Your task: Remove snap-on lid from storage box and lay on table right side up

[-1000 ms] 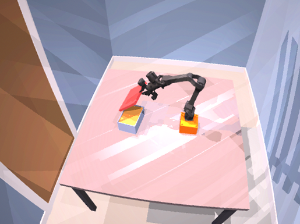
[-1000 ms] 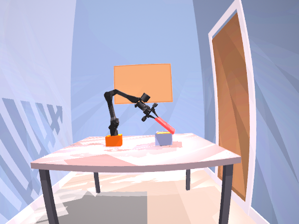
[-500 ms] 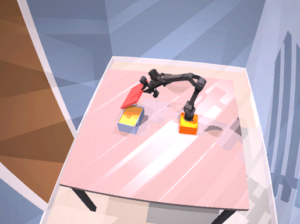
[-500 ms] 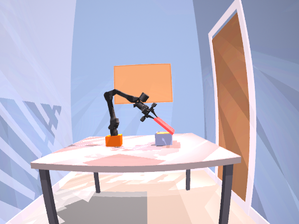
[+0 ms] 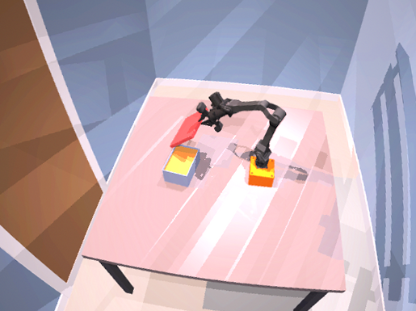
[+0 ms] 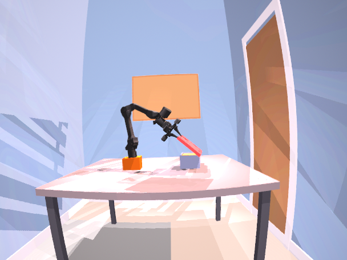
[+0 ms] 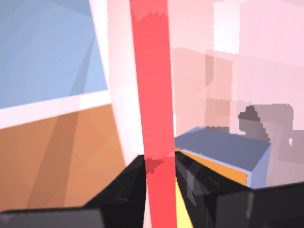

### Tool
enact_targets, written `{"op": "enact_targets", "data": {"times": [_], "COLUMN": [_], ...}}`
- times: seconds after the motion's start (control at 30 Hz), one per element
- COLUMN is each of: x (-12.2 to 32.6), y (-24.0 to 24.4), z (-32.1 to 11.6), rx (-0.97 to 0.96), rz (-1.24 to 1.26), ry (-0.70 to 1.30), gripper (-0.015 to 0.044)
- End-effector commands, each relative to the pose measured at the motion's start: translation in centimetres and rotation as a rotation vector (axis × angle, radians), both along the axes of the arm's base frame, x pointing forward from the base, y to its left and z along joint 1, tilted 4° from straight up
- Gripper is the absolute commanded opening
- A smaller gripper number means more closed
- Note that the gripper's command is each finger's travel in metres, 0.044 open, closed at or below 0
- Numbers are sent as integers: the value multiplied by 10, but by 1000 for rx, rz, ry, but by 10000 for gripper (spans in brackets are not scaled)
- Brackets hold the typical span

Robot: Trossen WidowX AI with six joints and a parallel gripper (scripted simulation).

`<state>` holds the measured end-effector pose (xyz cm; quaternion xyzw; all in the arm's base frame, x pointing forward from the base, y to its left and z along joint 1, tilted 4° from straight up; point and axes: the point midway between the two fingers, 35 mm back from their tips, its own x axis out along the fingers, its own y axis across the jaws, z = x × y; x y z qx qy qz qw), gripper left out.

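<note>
The red lid (image 5: 186,130) (image 6: 189,145) (image 7: 155,100) is off the box, steeply tilted in the air. My gripper (image 5: 201,122) (image 6: 179,137) (image 7: 159,159) is shut on one edge of the lid; the lid's far end slopes down and away from the fingers. The storage box (image 5: 176,177) (image 6: 189,161) (image 7: 259,167) is blue-grey with a yellow-orange inside and stands open and upright on the table. In the top view the lid is beyond the box's back edge. In the wrist view the lid is edge-on and hides part of the box.
The arm's orange base block (image 5: 260,179) (image 6: 132,163) stands on the pink table (image 5: 144,219) (image 6: 94,185), to the right of the box in the top view. The table's left edge runs beyond the box and lid there. Shadows fall beside the box.
</note>
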<state>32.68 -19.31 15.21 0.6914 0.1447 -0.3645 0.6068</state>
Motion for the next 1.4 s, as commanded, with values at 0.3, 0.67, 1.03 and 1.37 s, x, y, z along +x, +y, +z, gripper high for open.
{"op": "enact_targets", "data": {"times": [0.3,0.67,1.03,1.37], "x": [-10,-20,-29,-38], "y": [-26,-45,-65,-83], "z": [3,3,3,4], "rx": [-7,-9,-11,-13], "rz": [7,7,7,7], "ry": [-6,-5,-4,-3], "gripper": [0,0,0,0]}}
